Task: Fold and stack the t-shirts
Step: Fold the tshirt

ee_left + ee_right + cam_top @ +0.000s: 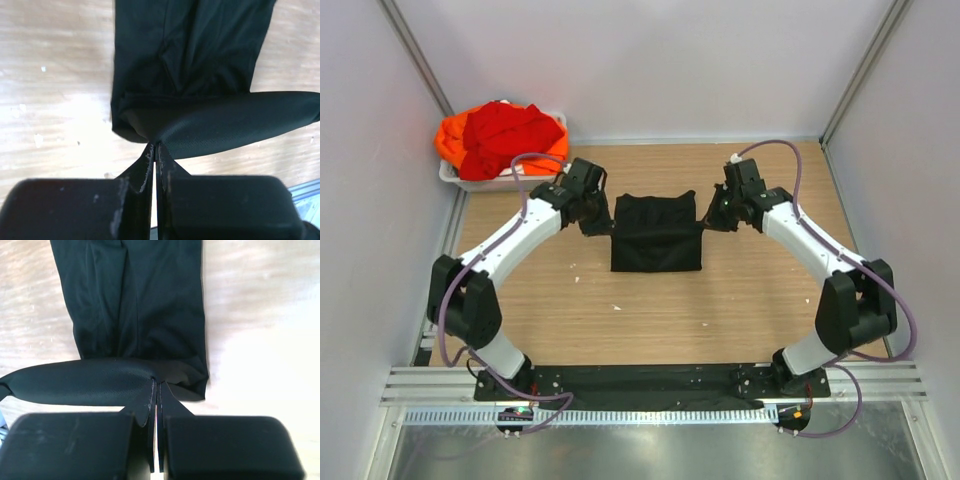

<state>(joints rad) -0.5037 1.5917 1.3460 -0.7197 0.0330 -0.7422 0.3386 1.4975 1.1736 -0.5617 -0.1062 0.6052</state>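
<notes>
White tub (450, 175) in far-left corner, holding red t-shirt (505, 130) and orange t-shirt (448, 140). Black t-shirt (657, 243) mid-table, near corners pinched tight in left gripper (154, 146) and right gripper (156, 382).
</notes>
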